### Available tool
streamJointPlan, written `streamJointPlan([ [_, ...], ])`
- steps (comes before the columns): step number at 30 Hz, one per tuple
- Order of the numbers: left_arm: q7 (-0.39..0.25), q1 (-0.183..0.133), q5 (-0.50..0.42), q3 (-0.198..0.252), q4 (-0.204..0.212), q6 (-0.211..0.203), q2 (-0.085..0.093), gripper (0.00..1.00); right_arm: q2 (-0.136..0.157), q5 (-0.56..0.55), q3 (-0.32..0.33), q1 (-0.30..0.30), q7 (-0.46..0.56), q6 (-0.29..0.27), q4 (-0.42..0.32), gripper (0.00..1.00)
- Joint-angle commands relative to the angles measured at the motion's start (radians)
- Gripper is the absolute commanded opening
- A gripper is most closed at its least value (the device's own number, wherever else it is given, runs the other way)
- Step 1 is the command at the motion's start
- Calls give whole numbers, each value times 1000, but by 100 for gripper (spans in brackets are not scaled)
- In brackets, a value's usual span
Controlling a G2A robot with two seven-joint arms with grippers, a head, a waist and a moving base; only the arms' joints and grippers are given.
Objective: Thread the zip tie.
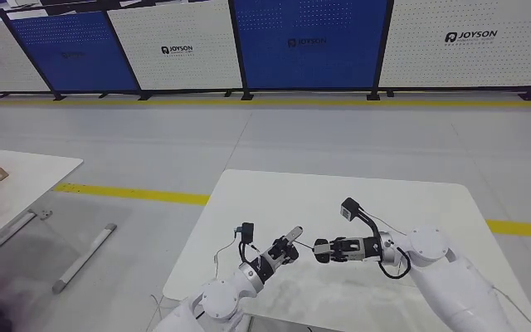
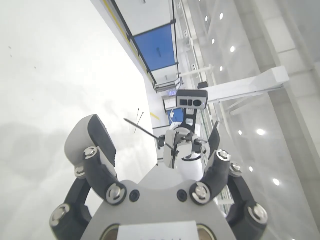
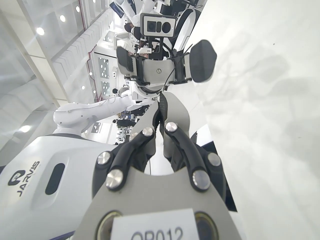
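Table (image 1: 348, 199): white, with both arms over its near part, the grippers tip to tip.

Left gripper (image 1: 286, 246): released, its two dark padded fingers (image 2: 100, 136) spread wide and nothing between them. In the right wrist view it (image 3: 160, 68) faces the camera with its palm showing.

Right gripper (image 1: 323, 250): clenched on one end of the zip tie, fingers pressed together (image 3: 160, 101). In the left wrist view it (image 2: 175, 151) sits just beyond the open fingers.

Zip tie (image 2: 145, 131): a thin black strap held above the table between the two grippers (image 1: 307, 246). From the right gripper's tips its free length (image 3: 171, 74) runs out toward the left gripper, across the front of that palm. I cannot tell whether it touches.

Strips (image 2: 140, 114): two thin black pieces lie on the table farther off.
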Motion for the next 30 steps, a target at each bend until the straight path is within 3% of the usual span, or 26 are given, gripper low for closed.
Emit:
streamJointPlan([
  [1, 24, 0, -1, 0, 0, -1, 0, 100, 0, 0, 0, 0, -1, -1, 0, 0],
  [7, 10, -2, -20, 4, 1, -4, -2, 100, 0, 0, 0, 0, -1, -1, 0, 0],
  [10, -68, -7, -97, -4, 11, -28, -3, 100, 0, 0, 0, 0, -1, -1, 0, 0],
  [13, -104, -9, -137, -19, 23, -48, -3, 100, 0, 0, 0, 0, -1, -1, 0, 0],
  [21, -101, -10, -134, -17, 24, -46, -3, 100, 1, -5, 2, -13, -25, 4, -13, 0],
  [25, -20, -27, -97, 3, 33, -7, -13, 100, 7, -22, 17, -26, -34, 20, -30, 0],
  [30, -25, -35, -107, 21, 39, 12, -18, 100, 9, -28, 23, -31, -41, 23, -36, 0],
])
